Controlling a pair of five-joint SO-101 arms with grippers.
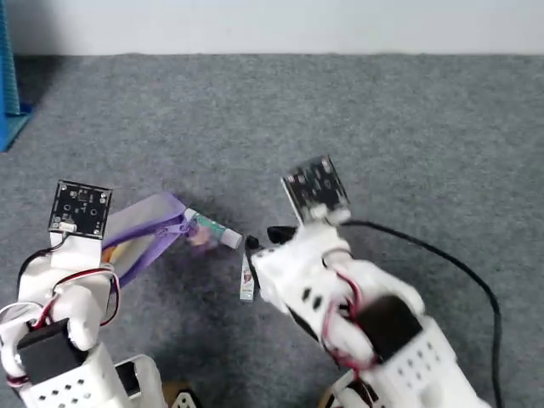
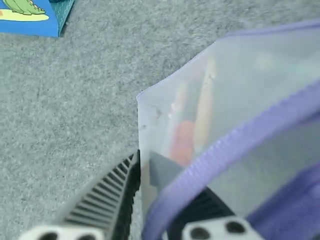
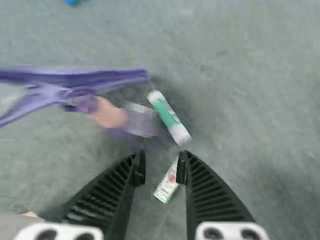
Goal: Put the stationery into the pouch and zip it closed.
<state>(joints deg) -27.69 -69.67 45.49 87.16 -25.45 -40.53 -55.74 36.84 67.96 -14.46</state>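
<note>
A translucent pouch [image 1: 143,226] with a purple zipper is held up off the grey carpet, and my left gripper [image 2: 145,167] is shut on its edge. Through the pouch wall [image 2: 235,95] I see pencils and an orange item inside. A green-and-white glue stick [image 1: 212,229] lies at the pouch mouth beside a pink zipper charm [image 3: 107,115]. My right gripper [image 3: 160,167] hangs open just short of the glue stick [image 3: 169,117]. A small white stick-shaped item [image 3: 166,186] lies on the carpet between its fingers; in the high view this item [image 1: 246,281] is beside the right gripper [image 1: 251,246].
A blue board with a picture [image 2: 30,15] lies at the far left edge of the carpet [image 1: 382,136]. A black cable [image 1: 459,272] trails from the right arm. A white wall borders the far side.
</note>
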